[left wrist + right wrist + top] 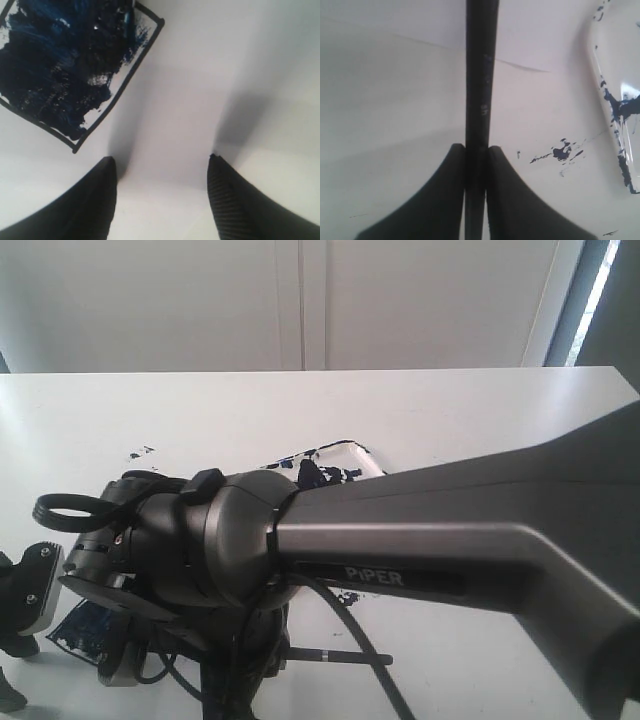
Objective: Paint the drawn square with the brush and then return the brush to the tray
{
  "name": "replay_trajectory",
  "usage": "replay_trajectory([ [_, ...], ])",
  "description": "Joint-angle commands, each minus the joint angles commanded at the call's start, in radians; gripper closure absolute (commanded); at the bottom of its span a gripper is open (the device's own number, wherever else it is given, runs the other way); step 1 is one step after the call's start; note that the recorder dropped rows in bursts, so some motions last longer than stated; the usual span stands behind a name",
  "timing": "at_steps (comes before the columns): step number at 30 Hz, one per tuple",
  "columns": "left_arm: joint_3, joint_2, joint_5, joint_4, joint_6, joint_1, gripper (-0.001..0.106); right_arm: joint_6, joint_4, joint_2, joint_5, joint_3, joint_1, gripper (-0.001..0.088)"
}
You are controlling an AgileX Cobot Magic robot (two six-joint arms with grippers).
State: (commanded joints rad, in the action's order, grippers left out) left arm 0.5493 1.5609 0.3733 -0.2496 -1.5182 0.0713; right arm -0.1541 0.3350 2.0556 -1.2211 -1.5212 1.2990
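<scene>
White table (pixel 300 410) under me, pale wall (pixel 200 300) behind. I've got the brush (pixel 481 75) pinched tight in my right gripper (pixel 476 148), shaft running straight out between the jaws. Just beside it lies the tray (pixel 615 115), rim flecked blue. My left gripper (pixel 160 167) hangs spread wide over bare table, with the square (pixel 65 65), smeared dark blue-black, near its fingertips.

Bright, washed-out frames; soft blur.

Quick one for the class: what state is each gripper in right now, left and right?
Left gripper: open, holding nothing.
Right gripper: closed on the brush.
</scene>
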Motion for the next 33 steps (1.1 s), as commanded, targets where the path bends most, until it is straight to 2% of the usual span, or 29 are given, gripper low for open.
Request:
replay_trajectory([
  [17, 0.000, 0.000, 0.000, 0.000, 0.000, 0.000, 0.046, 0.003, 0.029, 0.037, 0.000, 0.000, 0.002, 0.0868],
  [27, 0.000, 0.000, 0.000, 0.000, 0.000, 0.000, 0.046, 0.052, 0.139, 0.040, 0.000, 0.000, 0.002, 0.0868],
  [33, 0.000, 0.000, 0.000, 0.000, 0.000, 0.000, 0.046, 0.052, 0.135, 0.040, 0.000, 0.000, 0.013, 0.0868],
])
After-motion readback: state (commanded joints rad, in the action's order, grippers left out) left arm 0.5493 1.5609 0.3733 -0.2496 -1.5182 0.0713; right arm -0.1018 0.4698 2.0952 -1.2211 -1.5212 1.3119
